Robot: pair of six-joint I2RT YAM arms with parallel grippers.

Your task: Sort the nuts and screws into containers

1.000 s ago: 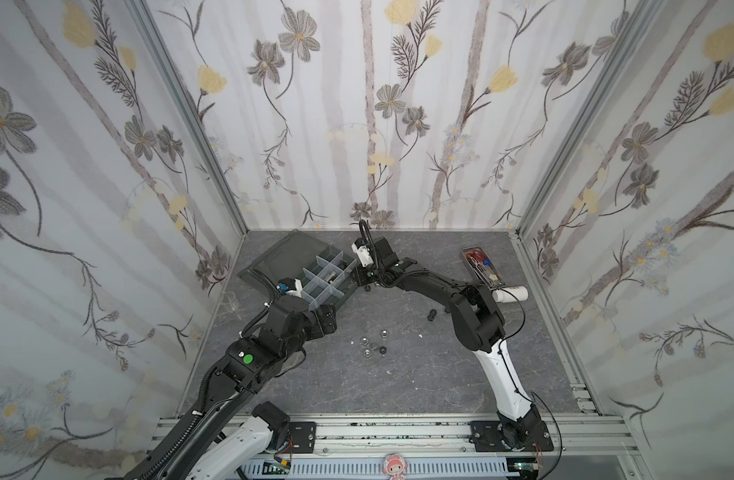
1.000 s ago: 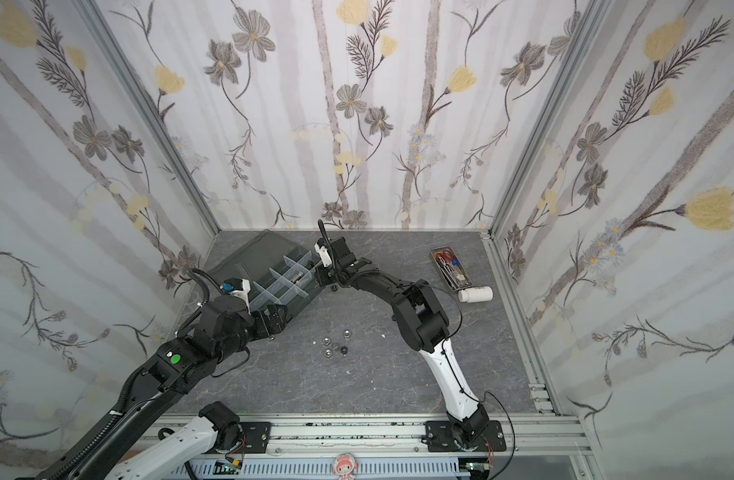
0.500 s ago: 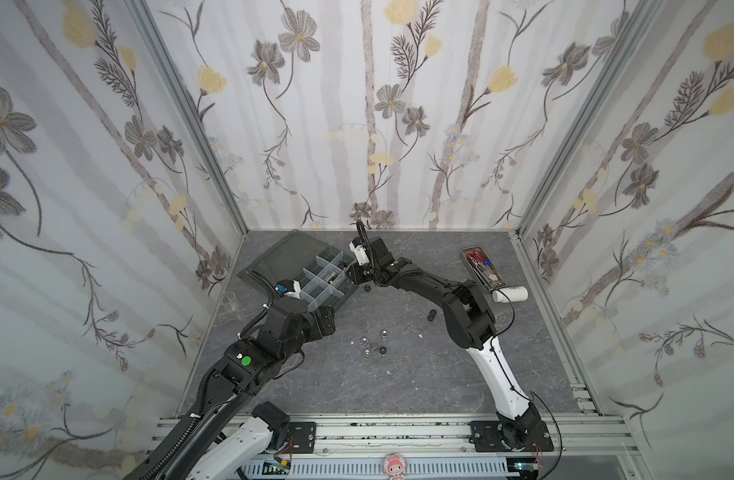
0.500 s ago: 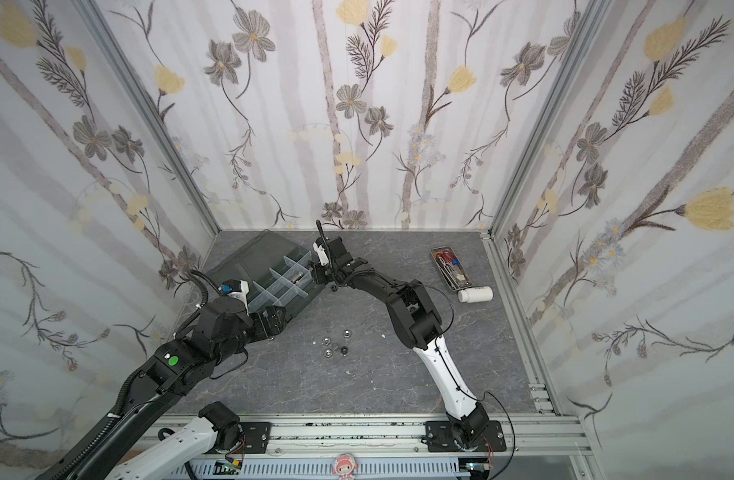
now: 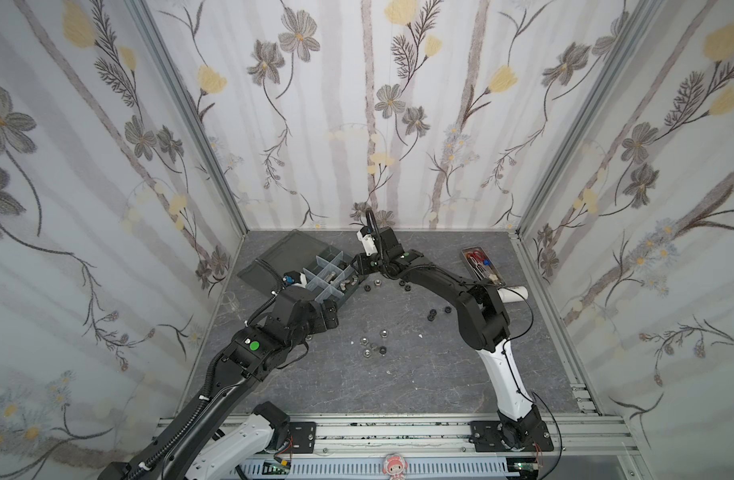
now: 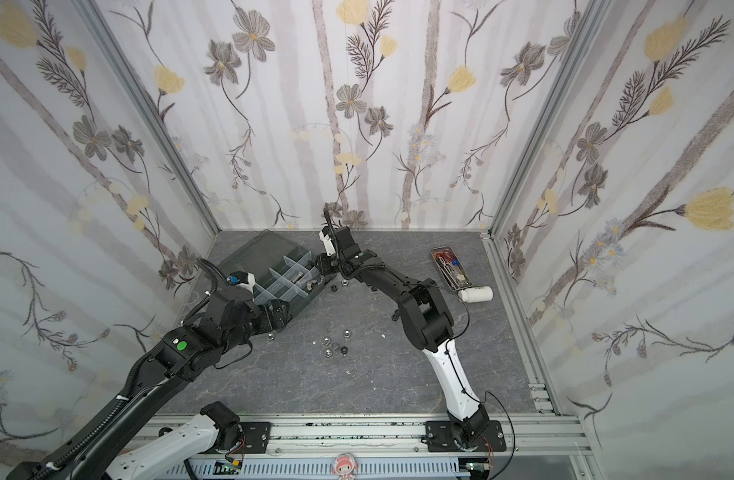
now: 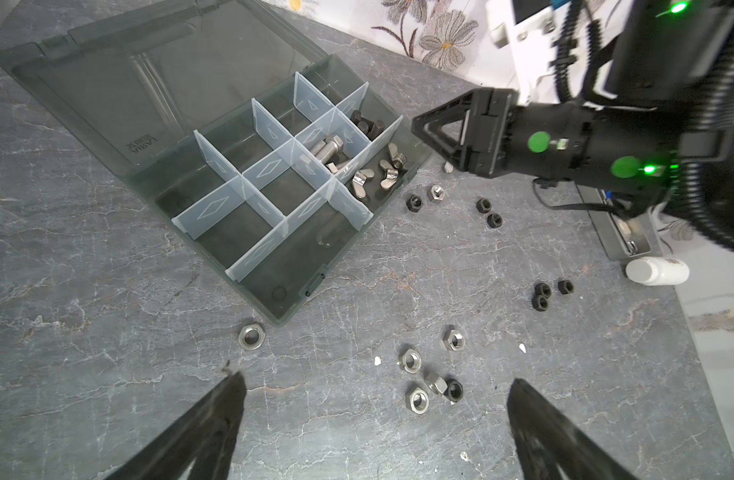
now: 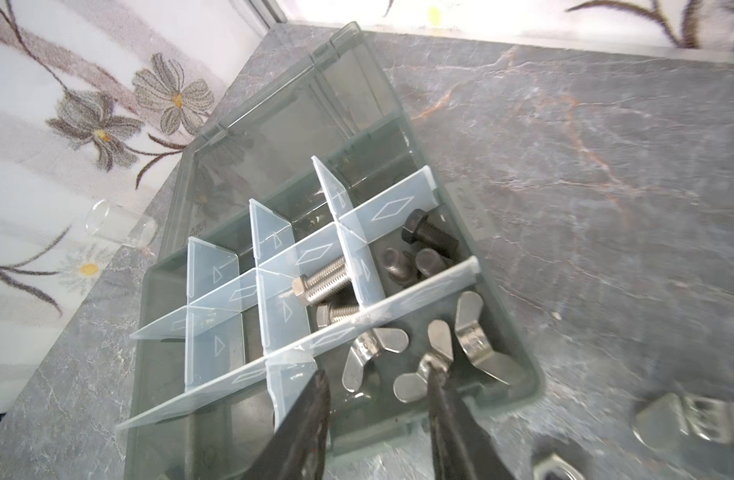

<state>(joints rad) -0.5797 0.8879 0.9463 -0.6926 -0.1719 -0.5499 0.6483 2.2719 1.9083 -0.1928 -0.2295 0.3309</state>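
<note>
Five loose nuts [image 7: 417, 401], four silver and one black, are seen bunched on the table [image 7: 107, 332] just ahead of the left claw [image 7: 373, 380], whose jaws are spread wide with nothing between them. In a top view these nuts [image 5: 373, 345] are found at about four o'clock from that claw and near it, so the left arm is judged the nearer for them. All but one silver nut, which is on its side, are laid flat with the hole upward, so no long axis has to be matched; only a straight descent over one flat nut is judged to be called for. One more silver nut [image 7: 252, 334] is seen just beside the near corner of the box [image 7: 315, 286].

Further right, the right claw [image 8: 375, 370] is held above the box's corner compartment, jaws parted and nothing gripped between them. Several wing nuts [image 8: 373, 353] are lodged in that compartment; whether one fingertip touches a wing nut cannot be told. Silver screws [image 8: 321, 278] and black screws [image 8: 429, 232] are seen in the compartments beyond. A few more nuts [image 5: 367, 286] are scattered at five o'clock from this claw, just outside the box.
</note>
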